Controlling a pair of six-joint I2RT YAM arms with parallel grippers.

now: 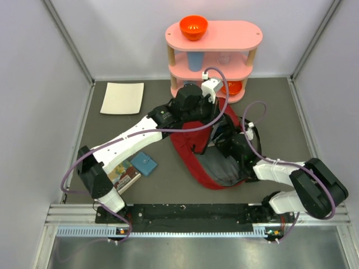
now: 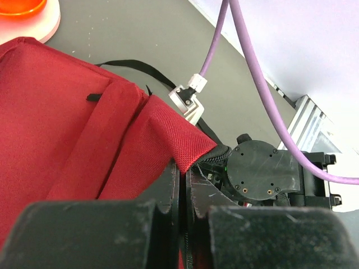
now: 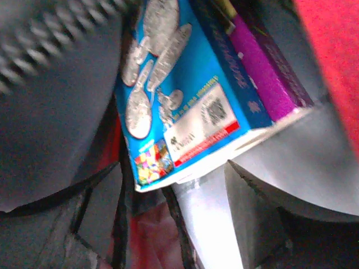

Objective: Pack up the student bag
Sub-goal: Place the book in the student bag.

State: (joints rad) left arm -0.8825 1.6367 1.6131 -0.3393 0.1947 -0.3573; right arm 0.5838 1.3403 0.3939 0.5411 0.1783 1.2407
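The student bag [image 1: 197, 147], dark red with a grey lining, lies open in the middle of the table. My left gripper [image 1: 208, 96] is over its far edge. In the left wrist view the left gripper [image 2: 185, 175] is shut on the bag's [image 2: 67, 129] red fabric rim beside the zipper. My right gripper [image 1: 229, 141] is inside the bag's mouth. In the right wrist view the right gripper [image 3: 168, 224] has its jaws apart, with a blue picture book [image 3: 185, 95] and a purple book [image 3: 263, 78] just past one dark finger [image 3: 210, 224]. Red lining shows in the gap.
A pink three-tier shelf [image 1: 247, 35] stands behind the bag with an orange bowl [image 1: 193, 26] on top and a blue cup [image 1: 194, 59] below. A white sheet [image 1: 122, 98] lies at the back left. A small blue pouch [image 1: 145, 163] and a book [image 1: 125, 176] lie near the left arm.
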